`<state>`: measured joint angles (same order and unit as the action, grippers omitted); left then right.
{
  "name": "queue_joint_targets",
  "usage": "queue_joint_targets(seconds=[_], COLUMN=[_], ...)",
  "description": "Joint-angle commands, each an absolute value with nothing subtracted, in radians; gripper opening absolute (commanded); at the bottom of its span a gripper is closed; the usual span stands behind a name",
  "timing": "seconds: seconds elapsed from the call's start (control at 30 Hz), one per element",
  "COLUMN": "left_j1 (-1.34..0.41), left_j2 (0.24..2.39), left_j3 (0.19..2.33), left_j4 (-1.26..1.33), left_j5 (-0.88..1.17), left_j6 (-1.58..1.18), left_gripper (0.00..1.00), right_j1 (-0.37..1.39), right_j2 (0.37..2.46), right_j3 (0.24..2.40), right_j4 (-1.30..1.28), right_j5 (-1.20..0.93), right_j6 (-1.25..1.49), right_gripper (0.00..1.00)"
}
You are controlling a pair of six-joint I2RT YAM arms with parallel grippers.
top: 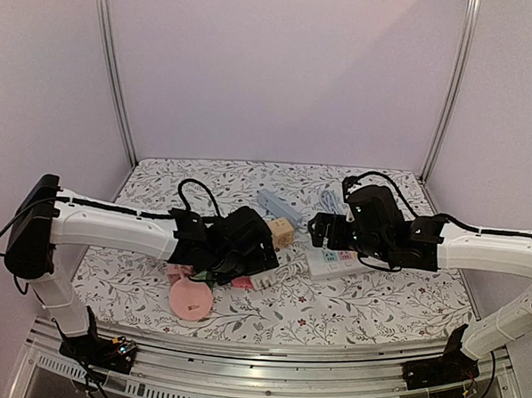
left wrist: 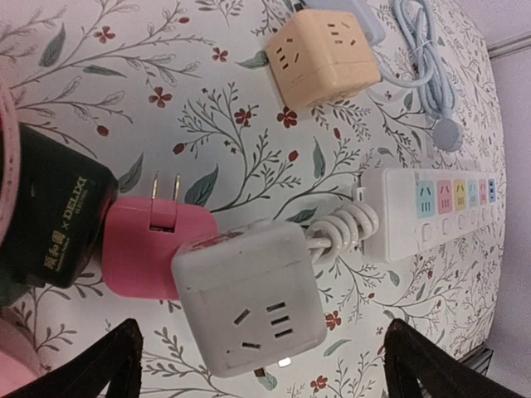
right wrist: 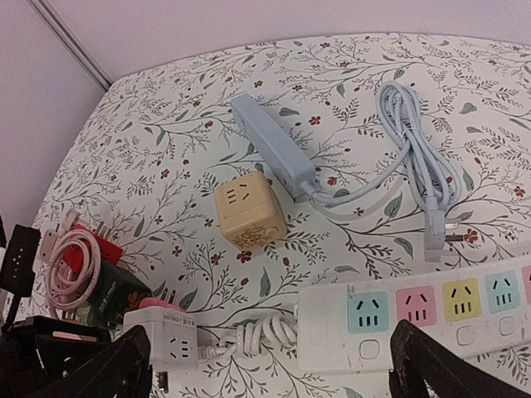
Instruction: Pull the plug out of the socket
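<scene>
Since nothing's grabbed yet, the pull hasn't started: the left gripper (left wrist: 264,336) hangs spread wide over the white cube socket, which touches the pink plug (prongs showing, oddly), and the right gripper (right wrist: 270,365), just as wide, hovers over the power strip (right wrist: 431,319), probably to brace it.

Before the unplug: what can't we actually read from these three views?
- Top view: the left gripper covers most of the white cube socket and pink plug; their joint is hidden.
- Left wrist: whether the pink plug sits in the cube or just leans on it; the meeting faces are out of sight.
- Right wrist: the white power strip runs off the right edge; the cube hides most of the plug.
</scene>
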<state>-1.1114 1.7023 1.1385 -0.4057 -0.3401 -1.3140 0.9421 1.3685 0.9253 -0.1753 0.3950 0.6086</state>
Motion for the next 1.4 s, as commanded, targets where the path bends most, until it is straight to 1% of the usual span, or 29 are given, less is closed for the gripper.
queue_joint_targets(seconds=[0.0,0.2,0.27,0.37,0.57,0.73,0.8,0.9,0.97,1.07,1.17,1.23,1.37], left_j1=[-1.096,-1.073,-1.061,-1.049,-1.05,-1.044,-1.04,-1.028,-1.017,-1.007,-0.997,-0.993,-0.987], left_j2=[1.731,1.779,1.798,1.827,1.888,1.915,1.93,1.949,1.958,1.965,1.966,1.971,1.975], left_j3=[1.14,1.15,1.155,1.188,1.296,1.325,1.347,1.365,1.369,1.374,1.371,1.376,1.381], left_j4=[-0.442,-0.4,-0.393,-0.419,-0.521,-0.567,-0.602,-0.632,-0.634,-0.646,-0.647,-0.648,-0.648], left_j5=[-0.316,-0.265,-0.248,-0.238,-0.24,-0.217,-0.209,-0.185,-0.172,-0.172,-0.167,-0.163,-0.16], left_j6=[-1.352,-1.325,-1.309,-1.267,-1.186,-1.165,-1.153,-1.135,-1.127,-1.119,-1.117,-1.109,-1.1], left_gripper=[1.0,1.0,0.97,0.89,0.67,0.54,0.54,0.63,0.67,0.68,0.72,0.71,0.6], right_j1=[0.94,0.94,0.94,0.939,0.94,0.937,0.937,0.936,0.935,0.934,0.934,0.933,0.93], right_j2=[1.348,1.356,1.359,1.359,1.36,1.364,1.366,1.372,1.379,1.386,1.388,1.391,1.401], right_j3=[0.91,0.911,0.913,0.91,0.905,0.909,0.912,0.918,0.919,0.919,0.919,0.919,0.923], right_j4=[-0.174,-0.158,-0.156,-0.154,-0.149,-0.145,-0.142,-0.139,-0.136,-0.136,-0.134,-0.133,-0.132], right_j5=[0.404,0.39,0.385,0.385,0.389,0.384,0.384,0.378,0.375,0.369,0.367,0.368,0.364], right_j6=[0.595,0.594,0.594,0.594,0.595,0.585,0.581,0.577,0.578,0.581,0.58,0.579,0.577], right_gripper=[0.99,0.99,0.99,0.99,0.99,0.99,0.99,0.99,0.99,0.99,0.99,0.99,0.99])
